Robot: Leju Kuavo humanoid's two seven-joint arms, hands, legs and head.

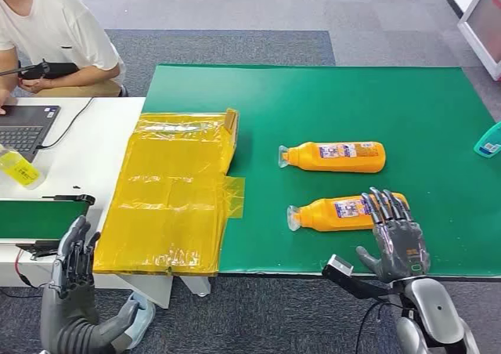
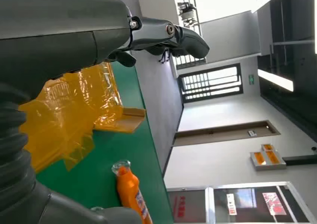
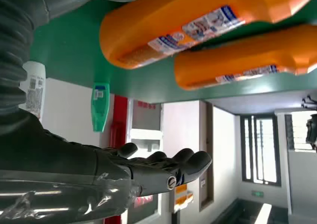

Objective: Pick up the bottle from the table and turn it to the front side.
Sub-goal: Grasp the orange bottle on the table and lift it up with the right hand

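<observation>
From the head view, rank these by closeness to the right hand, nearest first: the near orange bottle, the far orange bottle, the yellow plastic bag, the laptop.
Measured from the right hand:
1. Near orange bottle, just under the fingertips at the mat's front edge.
2. Far orange bottle, one row further back on the green mat.
3. Yellow plastic bag, across at the mat's left end.
4. Laptop, far left on the white table.

grey carpeted floor (image 1: 248, 9) surrounds a green-topped table (image 1: 413, 111) beside a white desk (image 1: 88, 146); barred window (image 2: 211, 83) glows.
</observation>
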